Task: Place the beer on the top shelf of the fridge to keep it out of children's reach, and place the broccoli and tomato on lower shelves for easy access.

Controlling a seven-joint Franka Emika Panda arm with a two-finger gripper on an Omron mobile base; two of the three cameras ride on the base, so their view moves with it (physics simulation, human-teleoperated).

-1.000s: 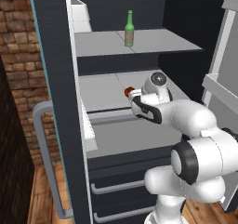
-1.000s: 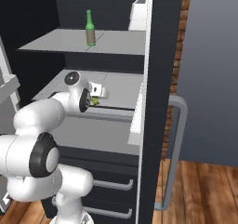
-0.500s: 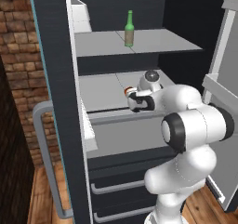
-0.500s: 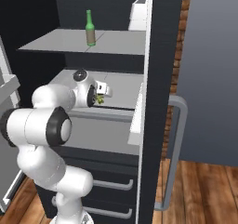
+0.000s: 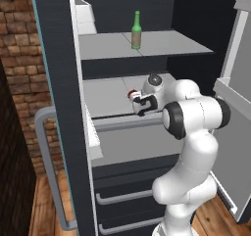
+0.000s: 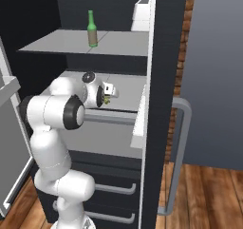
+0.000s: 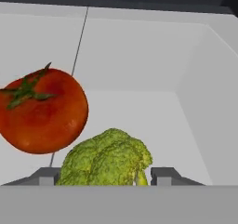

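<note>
The beer (image 5: 136, 30) (image 6: 92, 29), a green bottle, stands upright on the fridge's (image 5: 56, 83) top shelf (image 5: 166, 41). My gripper (image 5: 139, 103) (image 6: 108, 94) (image 7: 106, 177) reaches over the middle shelf (image 5: 105, 95) and is shut on the broccoli (image 7: 108, 157) (image 6: 107, 100), which sits between the two fingertips (image 7: 46, 176). The tomato (image 7: 44, 109) (image 5: 131, 93) lies on that same shelf, just beside the broccoli and a little further in.
A white bin is fixed to the inside of the open left door, beside the top shelf. Grey drawers (image 5: 122, 196) with bar handles lie below the shelves. One open door (image 5: 235, 107) flanks the arm, with a curved grey handle (image 5: 46, 166) and brick wall (image 5: 22, 73) on the other side.
The gripper has edged a little deeper over the middle shelf with the broccoli, and the arm's elbow has swung up close to the fridge. The beer has not moved, but the tomato has shifted a little left and further in.
</note>
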